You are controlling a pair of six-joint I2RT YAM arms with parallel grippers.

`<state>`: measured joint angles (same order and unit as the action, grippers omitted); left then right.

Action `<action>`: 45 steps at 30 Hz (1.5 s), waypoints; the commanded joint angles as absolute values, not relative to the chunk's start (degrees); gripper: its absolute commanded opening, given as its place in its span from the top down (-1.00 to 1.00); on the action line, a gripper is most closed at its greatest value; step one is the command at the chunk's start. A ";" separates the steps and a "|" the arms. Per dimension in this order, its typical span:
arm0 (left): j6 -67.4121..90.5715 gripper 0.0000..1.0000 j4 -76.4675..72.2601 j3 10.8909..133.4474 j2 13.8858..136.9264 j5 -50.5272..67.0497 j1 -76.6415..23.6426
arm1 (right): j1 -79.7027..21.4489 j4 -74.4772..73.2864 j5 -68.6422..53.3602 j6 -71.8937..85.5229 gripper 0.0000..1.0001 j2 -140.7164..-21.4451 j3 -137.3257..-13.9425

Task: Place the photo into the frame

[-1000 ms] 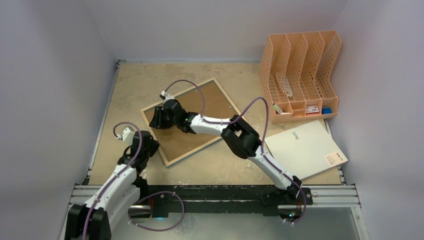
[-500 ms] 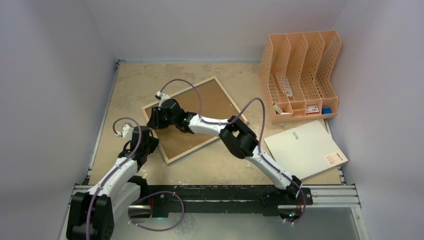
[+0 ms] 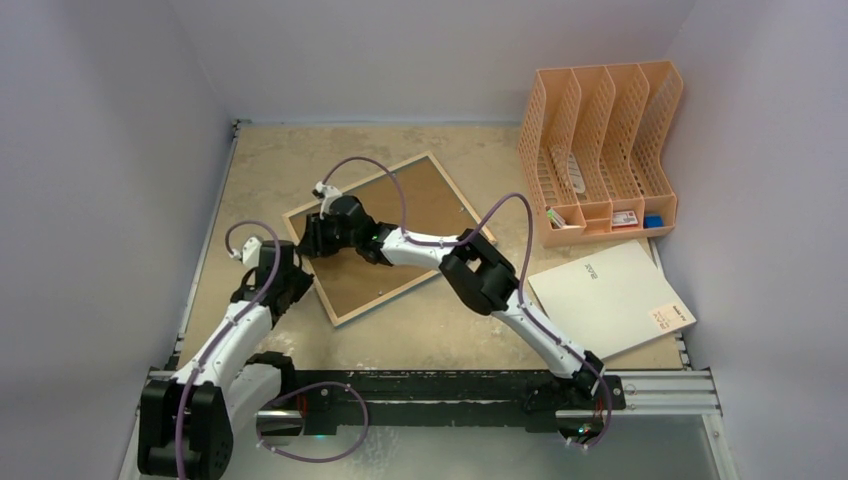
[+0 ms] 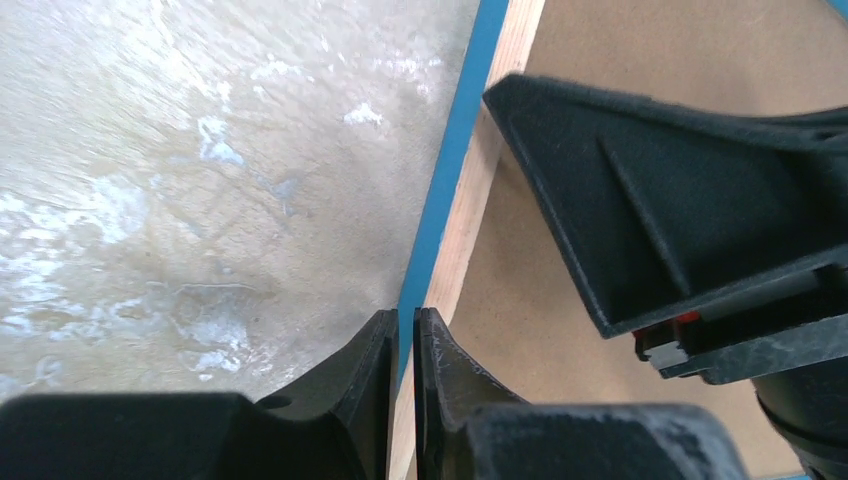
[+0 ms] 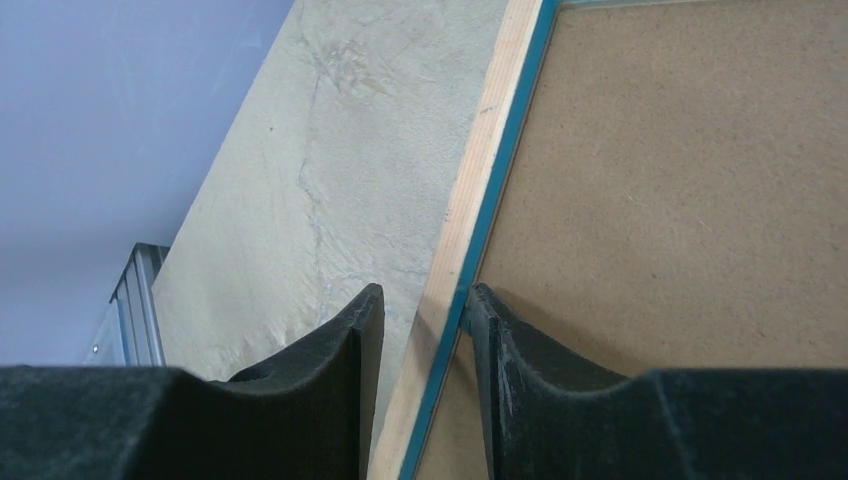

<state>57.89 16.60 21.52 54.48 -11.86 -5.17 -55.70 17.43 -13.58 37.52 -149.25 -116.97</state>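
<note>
The frame (image 3: 414, 282) lies face down mid-table, pale wood rear edge up, cyan lip showing. The brown backing board (image 3: 410, 215) fills it. The photo is hidden. My right gripper (image 3: 305, 238) is at the frame's left corner. In the right wrist view it (image 5: 425, 300) is open and straddles the wood rail (image 5: 480, 180); its inner finger touches the cyan lip beside the board (image 5: 680, 170). My left gripper (image 3: 290, 283) is at the frame's near-left edge. In the left wrist view it (image 4: 403, 318) is slightly open, tips just over the rail (image 4: 490, 170), empty, close to the right gripper's fingers (image 4: 680, 180).
A peach file organiser (image 3: 600, 150) stands at the back right. A white flat sheet (image 3: 610, 295) lies at the front right. Walls close in on the left, back and right. Bare table (image 4: 200, 200) lies left of the frame.
My left gripper has moved up and left along the frame's near-left edge. My right gripper has shifted left on the frame's corner, and the frame has turned slightly with it.
</note>
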 commanded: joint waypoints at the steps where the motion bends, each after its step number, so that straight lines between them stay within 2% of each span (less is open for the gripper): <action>1: 53.39 0.67 23.62 28.91 53.18 -18.72 -4.44 | -54.13 16.00 -13.52 36.96 0.17 -144.68 -113.48; 7: 55.12 0.27 22.02 33.01 53.53 -25.41 -3.82 | -52.47 17.66 -16.49 35.87 0.17 -145.79 -112.15; 12: 56.49 0.15 16.74 32.70 58.12 -25.48 -2.20 | -52.47 19.95 -16.11 35.89 0.17 -144.24 -109.56; 17: 57.51 0.03 9.97 30.90 63.06 -19.42 -0.01 | -52.45 22.12 -15.94 36.62 0.17 -140.69 -104.72; 23: 56.64 -0.13 0.85 30.16 69.75 -10.75 1.19 | -52.46 23.90 -14.52 36.78 0.18 -132.51 -95.43; 26: 53.96 -0.28 -1.47 32.36 73.93 -11.06 1.72 | -52.36 23.75 -12.59 37.32 0.18 -127.23 -89.76; 29: 51.44 -0.33 -1.61 35.17 77.48 -12.19 3.24 | -52.30 23.98 -11.22 37.76 0.18 -121.57 -84.16; 34: 50.76 -0.29 -2.03 35.91 81.01 -11.47 3.78 | -52.23 23.59 -9.39 38.19 0.18 -113.38 -76.77; 45: 48.07 0.30 -0.09 37.37 86.49 -9.25 3.78 | -52.26 18.23 -7.75 41.18 0.18 -100.22 -62.50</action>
<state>49.87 -0.80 35.99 84.73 -10.63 3.42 -52.42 21.17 -9.23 38.59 -106.00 -68.16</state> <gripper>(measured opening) 0.380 0.411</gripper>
